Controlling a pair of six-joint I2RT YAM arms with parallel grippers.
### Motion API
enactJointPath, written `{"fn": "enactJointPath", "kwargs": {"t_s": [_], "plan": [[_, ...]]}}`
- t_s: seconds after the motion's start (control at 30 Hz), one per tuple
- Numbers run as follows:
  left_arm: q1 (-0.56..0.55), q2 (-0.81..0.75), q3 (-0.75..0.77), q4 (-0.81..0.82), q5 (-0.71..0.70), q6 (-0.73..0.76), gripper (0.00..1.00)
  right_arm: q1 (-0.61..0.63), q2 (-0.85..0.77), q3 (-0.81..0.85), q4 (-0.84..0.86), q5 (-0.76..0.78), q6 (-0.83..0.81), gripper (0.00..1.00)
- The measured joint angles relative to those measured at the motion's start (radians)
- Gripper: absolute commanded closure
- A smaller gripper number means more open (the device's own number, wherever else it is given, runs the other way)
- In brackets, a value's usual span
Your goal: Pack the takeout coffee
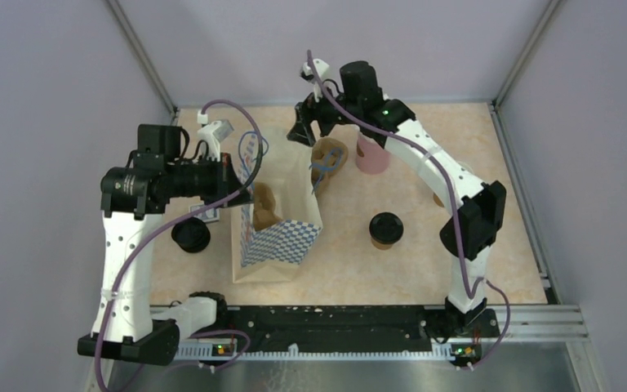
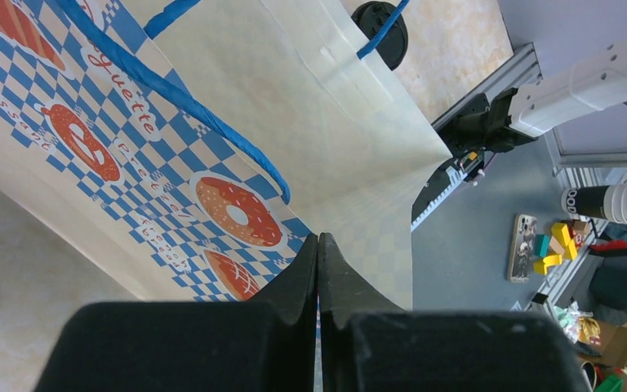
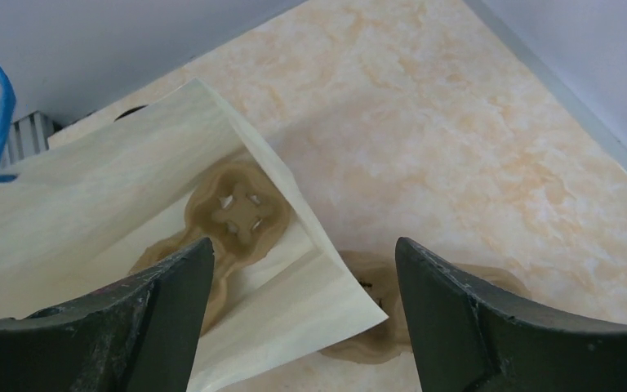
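White right arm [image 1: 437, 163] reaches over paper bag [image 1: 282, 204], jaws spread

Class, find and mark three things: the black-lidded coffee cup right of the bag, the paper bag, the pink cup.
takeout coffee [image 1: 385, 227], top view, middle of its black lid
paper bag [image 1: 280, 242], top view, its blue-checked side panel
pink cup [image 1: 371, 158], top view, its pink side wall
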Motion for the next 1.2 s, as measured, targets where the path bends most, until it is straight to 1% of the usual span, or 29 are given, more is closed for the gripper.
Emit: {"fn": "enactJointPath", "kwargs": {"t_s": [0.1, 0.2, 0.37, 0.43, 0.53, 0.57, 0.6, 0.63, 0.67, 0.7, 0.77, 0.83, 0.9, 0.93, 0.97, 1.0, 1.07, 1.1, 1.13, 1.17, 1.2], "plan": [[0.0, 0.0, -0.002, 0.0, 0.009, 0.008, 1.0, 0.0, 0.025, -0.002, -0.012, -0.05, -0.024, 0.21], [0.0, 0.0, -0.003, -0.001, 0.014, 0.011, 1.0, 0.0, 0.037, -0.002, -0.025, -0.09, -0.047, 0.28], [0.0, -0.001, -0.005, -0.002, 0.019, 0.03, 1.0, 0.004, 0.051, -0.002, -0.04, -0.09, -0.094, 0.33], [0.0, -0.003, -0.011, 0.0, 0.028, 0.031, 1.0, 0.008, 0.066, -0.002, -0.039, -0.08, -0.103, 0.33], [0.0, -0.004, -0.018, 0.0, 0.035, 0.032, 1.0, 0.018, 0.088, -0.002, -0.039, -0.054, -0.123, 0.28], [0.0, -0.004, -0.019, 0.0, 0.035, 0.033, 1.0, 0.022, 0.092, -0.003, -0.04, -0.043, -0.129, 0.28], [0.0, -0.004, -0.02, 0.0, 0.035, 0.034, 1.0, 0.026, 0.096, -0.003, -0.038, -0.036, -0.135, 0.31], [0.0, -0.005, -0.02, 0.0, 0.035, 0.034, 1.0, 0.028, 0.098, -0.003, -0.035, -0.034, -0.138, 0.36], [0.0, -0.005, -0.021, 0.0, 0.035, 0.034, 1.0, 0.031, 0.1, -0.003, -0.03, -0.031, -0.143, 0.46], [0.0, -0.006, -0.021, 0.0, 0.035, 0.034, 1.0, 0.033, 0.102, -0.003, -0.026, -0.032, -0.146, 0.6], [0.0, -0.006, -0.022, 0.0, 0.035, 0.034, 1.0, 0.034, 0.105, -0.003, -0.021, -0.037, -0.15, 0.84], [0.0, -0.006, -0.022, 0.001, 0.033, 0.034, 1.0, 0.034, 0.105, -0.003, -0.021, -0.037, -0.145, 0.98], [0.0, -0.006, -0.021, 0.004, 0.026, 0.033, 0.96, 0.034, 0.105, -0.003, -0.021, -0.037, -0.134, 1.0], [0.0, -0.005, -0.02, 0.009, 0.022, 0.029, 0.91, 0.034, 0.105, -0.003, -0.026, -0.037, -0.129, 1.0], [0.0, -0.005, -0.018, 0.013, 0.016, 0.021, 0.85, 0.034, 0.105, -0.003, -0.031, -0.035, -0.126, 1.0], [0.0, -0.006, -0.016, 0.018, 0.011, 0.01, 0.72, 0.034, 0.103, -0.003, -0.037, -0.032, -0.119, 1.0], [0.0, -0.007, -0.014, 0.028, 0.005, -0.006, 0.55, 0.034, 0.085, -0.014, -0.047, -0.024, -0.097, 1.0], [0.0, -0.009, -0.013, 0.037, -0.001, -0.025, 0.45, 0.034, 0.061, -0.039, -0.049, -0.018, -0.078, 1.0], [0.0, -0.011, -0.012, 0.045, -0.005, -0.032, 0.33, 0.035, 0.03, -0.071, -0.054, -0.011, -0.06, 1.0], [0.0, -0.014, -0.009, 0.05, -0.01, -0.045, 0.05, 0.036, 0.0, -0.097, -0.059, 0.0, -0.039, 1.0], [0.0, -0.016, -0.001, 0.054, -0.015, -0.058, 0.02, 0.039, -0.056, -0.151, -0.061, 0.018, -0.006, 1.0]]}}
